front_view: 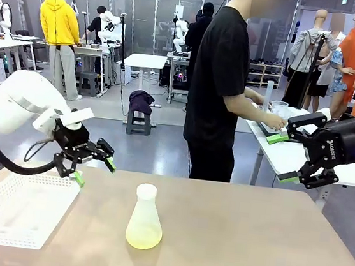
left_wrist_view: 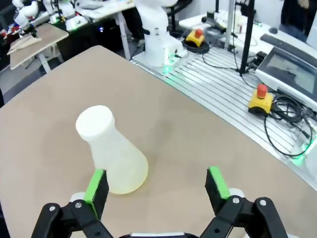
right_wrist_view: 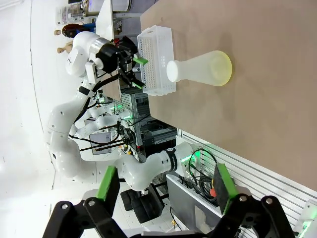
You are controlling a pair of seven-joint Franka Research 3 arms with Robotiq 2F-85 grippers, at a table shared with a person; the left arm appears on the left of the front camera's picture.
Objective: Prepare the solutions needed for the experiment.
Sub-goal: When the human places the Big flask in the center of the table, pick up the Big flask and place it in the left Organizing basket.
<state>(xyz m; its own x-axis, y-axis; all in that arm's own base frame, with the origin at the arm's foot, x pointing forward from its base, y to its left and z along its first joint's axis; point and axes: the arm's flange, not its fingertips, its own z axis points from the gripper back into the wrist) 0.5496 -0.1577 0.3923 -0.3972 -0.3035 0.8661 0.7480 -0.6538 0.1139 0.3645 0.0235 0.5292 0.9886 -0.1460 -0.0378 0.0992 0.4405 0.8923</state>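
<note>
Solutions point(front_view: 143, 235) are seen as a shallow pale yellow-green layer at the bottom of a translucent conical flask point(front_view: 145, 218), capped white, low in the centre of the front frame on the table point(front_view: 248, 244). Little appears done: the flask stands untouched. The left gripper point(front_view: 94, 162), at middle left, and the right gripper point(front_view: 283, 158), at right, are held apart and empty.
</note>
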